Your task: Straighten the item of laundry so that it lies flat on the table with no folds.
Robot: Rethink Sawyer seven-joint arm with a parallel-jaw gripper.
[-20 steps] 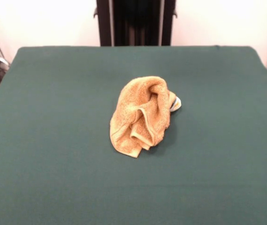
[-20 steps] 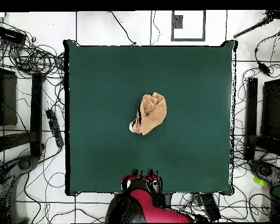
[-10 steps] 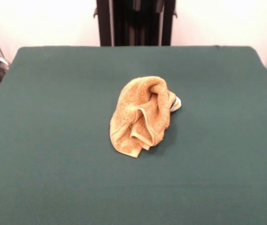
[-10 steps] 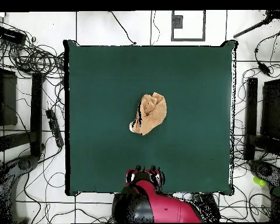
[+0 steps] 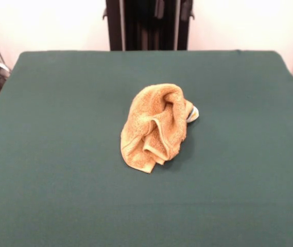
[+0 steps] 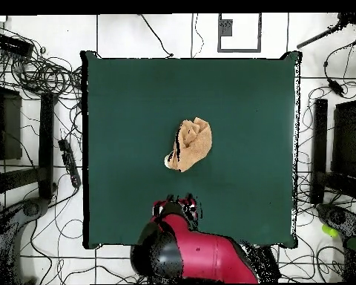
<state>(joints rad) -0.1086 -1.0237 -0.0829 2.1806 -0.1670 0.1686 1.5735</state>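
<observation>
Lying crumpled, towel [image 5: 156,127] mid-table [image 5: 58,180]

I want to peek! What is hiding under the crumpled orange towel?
Only the green table shows around the towel, and a small white tag pokes out at one side. The towel is bunched in folds, so anything beneath or inside them is covered and cannot be seen.

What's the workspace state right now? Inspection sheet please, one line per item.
Surface: the table, dark green cloth, bare apart from the towel.
Job's things: the towel, golden-orange, bunched in a folded heap near the table's middle, not flat; white tag at one side.
Clutter: nothing seen on the table.
Gripper: the gripper over the table edge by the base, apart from the towel; state unclear.
Cables: the cables tangled on the floor around the table.
Surroundings: white floor, dark equipment at both sides.
</observation>
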